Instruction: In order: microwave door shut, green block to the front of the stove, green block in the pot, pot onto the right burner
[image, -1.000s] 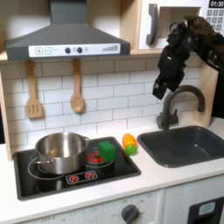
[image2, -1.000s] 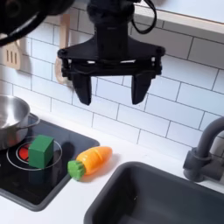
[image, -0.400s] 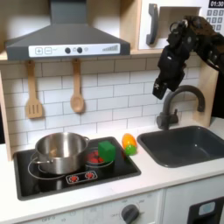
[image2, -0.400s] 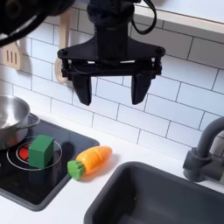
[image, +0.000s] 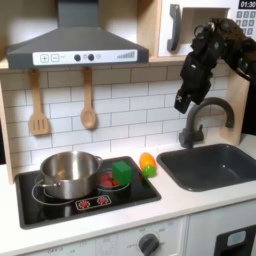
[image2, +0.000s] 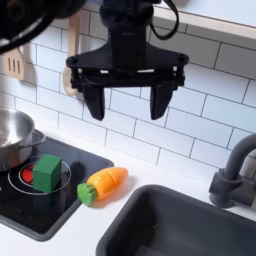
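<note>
Fingers (image2: 125, 100) spread wide, holding nothing. Green block (image2: 46, 170) sits well below, on burner. I'd move over it, then down, straddle block squarely before closing.

In the second exterior view, the pot (image2: 10, 138) is running off the second exterior view's left edge, so only part of its rim and wall is showing, and the stove (image2: 70, 190) is being cropped at the left edge, with just one red ring showing under the green block (image2: 46, 170). In the first exterior view, the microwave door (image: 186, 22) is being cut by the top edge and partly covered by the arm, the gripper (image: 186, 101) is looking too small and dark to tell how its jaws are standing, and the green block (image: 121, 172) is appearing as a small blur beside the pot (image: 68, 172). The faucet (image2: 236, 170) is running off the second exterior view's right edge, and the arm above the gripper (image2: 125, 103) is being cropped at the top.
</note>
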